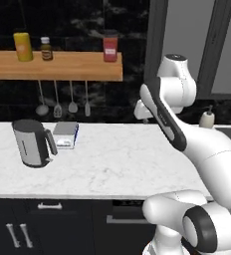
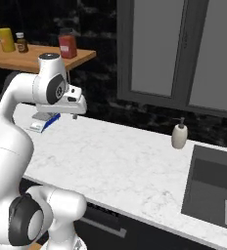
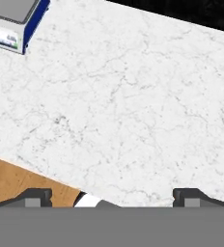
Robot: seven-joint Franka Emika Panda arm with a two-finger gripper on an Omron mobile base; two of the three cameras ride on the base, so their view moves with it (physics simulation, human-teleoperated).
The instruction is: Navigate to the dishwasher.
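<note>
Left base view, left to right: kettle (image 1: 33, 143) and small box (image 1: 66, 135) on white marble counter (image 1: 117, 164), wooden shelf (image 1: 57, 65) with jars above, dishwasher (image 1: 125, 219) under counter edge just right of drawer front (image 1: 50, 205), partly behind arm base. Right base view: soap dispenser (image 2: 179, 135) near sink (image 2: 213, 188), far right. Hand view: gripper (image 3: 113, 197) over bare counter, fingertips (image 3: 36, 196) spread wide apart, nothing between.

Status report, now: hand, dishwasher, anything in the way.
Hand open, holding nothing, over the marble counter. Dishwasher dead ahead under the counter edge, behind the arm. Nothing seen in the way.
</note>
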